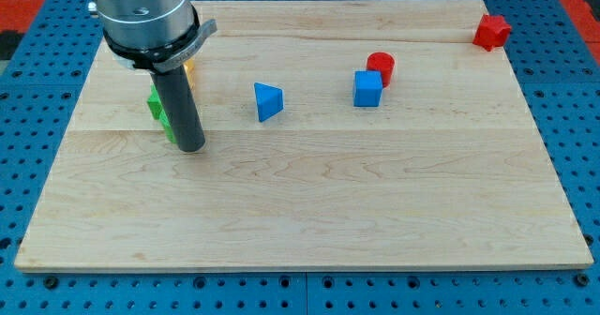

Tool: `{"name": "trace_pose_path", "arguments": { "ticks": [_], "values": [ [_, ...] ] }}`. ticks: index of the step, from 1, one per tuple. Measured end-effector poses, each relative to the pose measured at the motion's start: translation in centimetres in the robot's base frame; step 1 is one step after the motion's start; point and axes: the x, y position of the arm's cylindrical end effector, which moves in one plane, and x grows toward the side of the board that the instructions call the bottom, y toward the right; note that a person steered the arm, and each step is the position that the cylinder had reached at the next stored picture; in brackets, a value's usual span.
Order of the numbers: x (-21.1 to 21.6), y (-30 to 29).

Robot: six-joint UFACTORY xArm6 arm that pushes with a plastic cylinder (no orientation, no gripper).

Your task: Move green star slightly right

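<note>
A green block (159, 110), likely the green star, lies at the view's left and is mostly hidden behind my dark rod, so its shape is hard to make out. My tip (190, 147) rests on the board just to the right of and slightly below the green block, touching or nearly touching it. A bit of a yellow block (188, 70) shows behind the rod, just above the green one.
A blue triangle-like block (267, 101) lies right of the rod. A blue cube (367, 89) and a red cylinder (381, 67) stand together right of centre. A red block (491, 31) sits at the board's top right corner. The wooden board (309, 212) lies on a blue pegboard.
</note>
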Motion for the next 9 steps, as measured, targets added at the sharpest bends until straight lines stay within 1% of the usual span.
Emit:
{"name": "trace_pose_path", "arguments": {
  "ticks": [1, 3, 4, 5, 7, 9],
  "values": [
    [0.1, -1.9],
    [0.2, -2.6],
    [2.2, -7.9],
    [0.9, -10.3],
    [-3.0, -11.6],
    [-6.5, -11.5]
  ]
}}
